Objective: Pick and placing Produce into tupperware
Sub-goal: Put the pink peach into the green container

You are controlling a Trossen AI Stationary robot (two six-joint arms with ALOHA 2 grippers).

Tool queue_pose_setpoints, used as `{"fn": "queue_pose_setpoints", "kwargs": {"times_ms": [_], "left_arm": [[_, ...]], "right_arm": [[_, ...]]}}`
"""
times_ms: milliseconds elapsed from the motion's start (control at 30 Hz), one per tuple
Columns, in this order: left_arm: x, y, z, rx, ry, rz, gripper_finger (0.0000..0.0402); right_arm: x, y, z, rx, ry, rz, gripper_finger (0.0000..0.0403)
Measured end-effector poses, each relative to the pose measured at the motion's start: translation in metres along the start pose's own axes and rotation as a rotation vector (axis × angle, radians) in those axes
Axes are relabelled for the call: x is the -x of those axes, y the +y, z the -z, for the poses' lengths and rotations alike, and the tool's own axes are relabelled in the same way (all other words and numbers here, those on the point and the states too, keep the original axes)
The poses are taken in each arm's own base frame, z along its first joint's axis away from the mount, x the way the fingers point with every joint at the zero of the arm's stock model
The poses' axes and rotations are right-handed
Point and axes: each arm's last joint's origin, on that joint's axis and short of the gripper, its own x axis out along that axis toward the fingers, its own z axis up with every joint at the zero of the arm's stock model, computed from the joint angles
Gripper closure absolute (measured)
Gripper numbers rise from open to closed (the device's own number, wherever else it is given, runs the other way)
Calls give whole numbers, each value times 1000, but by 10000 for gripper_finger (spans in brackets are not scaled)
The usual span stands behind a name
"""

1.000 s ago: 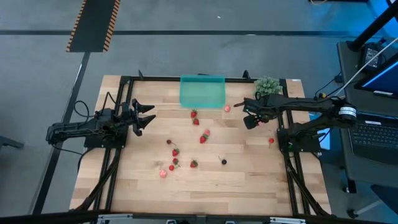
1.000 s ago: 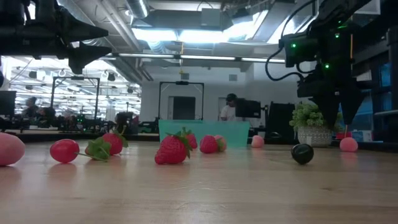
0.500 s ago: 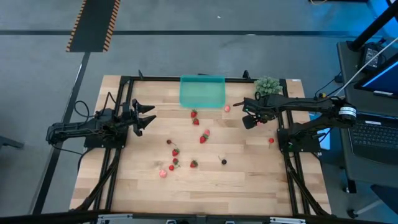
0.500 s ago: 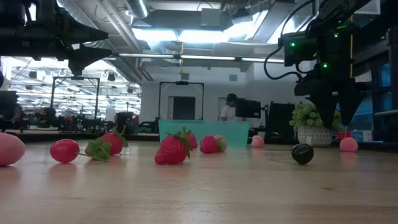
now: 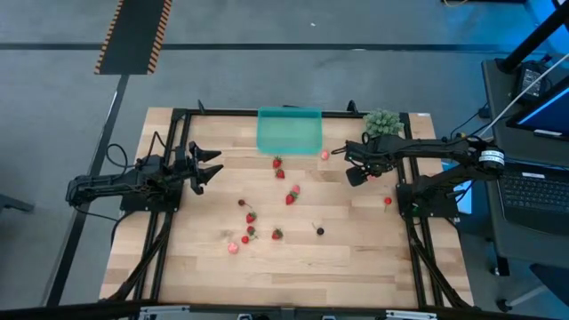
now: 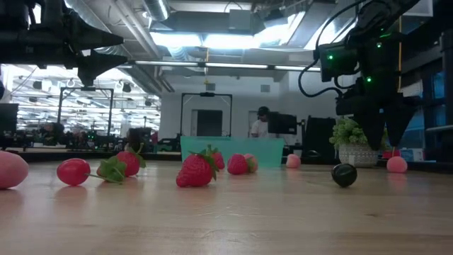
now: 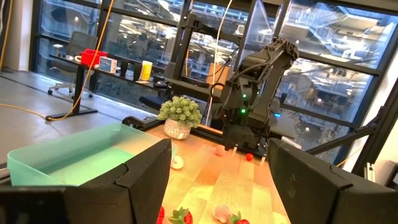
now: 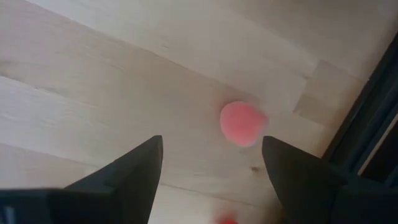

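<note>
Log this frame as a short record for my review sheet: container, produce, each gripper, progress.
container: shallow translucent teal-green plastic tupperware at the table's far edge, no produce visible inside
produce: small red strawberry-like pieces scattered on the wooden table; a few round pale pink pieces; one dark berry
left gripper: open, waiting at the table's left side, holding nothing
right gripper: open, above a pale pink piece, holding nothing
progress: nothing picked yet

No readable text, label, brand, number or sign anywhere.
</note>
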Motion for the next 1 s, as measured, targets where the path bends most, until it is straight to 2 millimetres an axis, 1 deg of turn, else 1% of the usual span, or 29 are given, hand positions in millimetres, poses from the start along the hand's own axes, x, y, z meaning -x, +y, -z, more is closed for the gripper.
{"fn": "queue_pose_setpoints", "kwargs": {"times_ms": [167, 367, 600, 833, 1000], "left_arm": [[0, 0, 0, 0, 0, 0, 144], [0, 0, 0, -1, 0, 0, 144], [0, 0, 0, -1, 0, 0, 144], [0, 0, 0, -1, 0, 0, 144], [0, 0, 0, -2, 0, 0, 144]], "right_arm": [[0, 0, 1, -7, 24, -19, 126], [-2, -5, -2, -96, 4, 23, 126], [-23, -20, 3, -169, 55, 74, 126], [-36, -16, 1, -185, -7, -7, 126], [-46, -19, 5, -195, -2, -9, 126]]}}
